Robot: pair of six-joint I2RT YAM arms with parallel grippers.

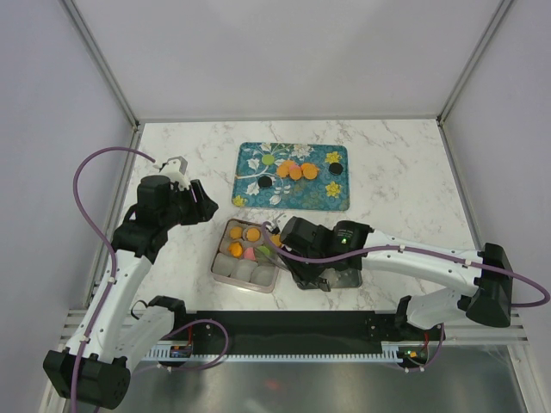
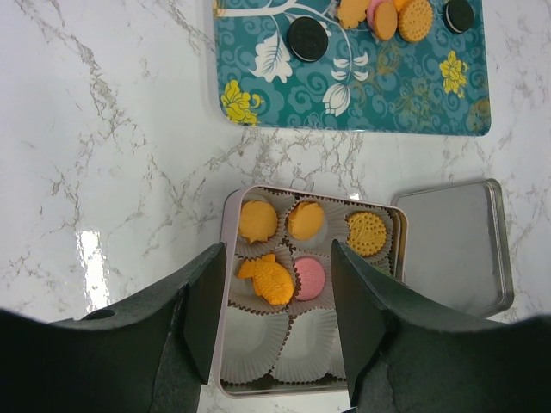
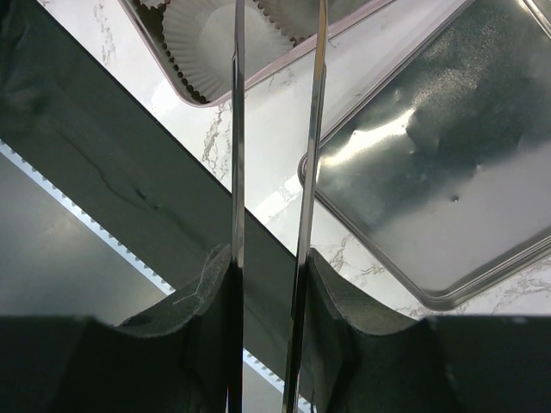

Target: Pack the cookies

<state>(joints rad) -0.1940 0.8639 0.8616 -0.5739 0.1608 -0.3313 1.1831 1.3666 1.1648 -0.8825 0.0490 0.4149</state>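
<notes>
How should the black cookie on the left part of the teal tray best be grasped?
Pinch the black cookie across its round edge, coming straight down from above. It lies flat on the teal tray with bare tray around it, so there is room on both sides.

Left wrist view: the teal flowered rectangular tray (image 2: 362, 95) runs off at 12 o'clock, cutting the round orange, pink and black cookies (image 2: 415, 19). A black finger of the left gripper (image 2: 275, 258) covers the lower right corner of the pink rectangular tin (image 2: 226, 241). From above, the right arm's wrist (image 1: 301, 237) hides most of the silver metal lid (image 1: 349, 278). The blade tips of the right gripper (image 3: 277, 17) leave its own view at 12 o'clock.
</notes>
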